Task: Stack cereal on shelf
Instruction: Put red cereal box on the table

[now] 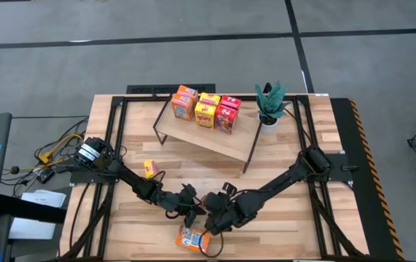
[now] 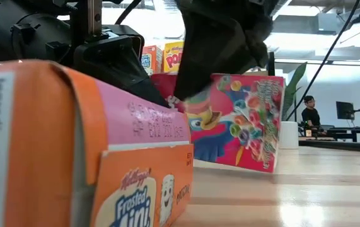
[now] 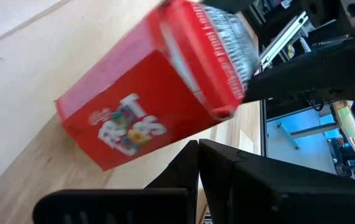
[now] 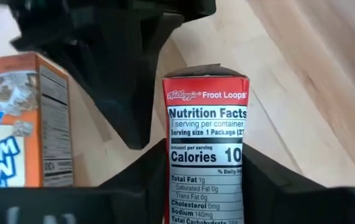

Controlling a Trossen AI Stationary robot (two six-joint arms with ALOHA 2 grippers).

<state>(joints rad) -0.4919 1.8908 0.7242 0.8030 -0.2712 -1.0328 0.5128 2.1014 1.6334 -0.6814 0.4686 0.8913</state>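
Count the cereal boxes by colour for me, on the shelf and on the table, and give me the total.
orange boxes: 3
yellow boxes: 3
red boxes: 3
Total: 9

Nine cereal boxes (image 1: pixel 184 102) (six shelved), one plant (image 1: pixel 269 102)

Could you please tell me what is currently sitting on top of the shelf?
On the shelf stand small cereal boxes, bunched at its back edge: orange, yellow and red ones. No further boxes stand behind them. The potted plant stands beside the shelf, not on it.
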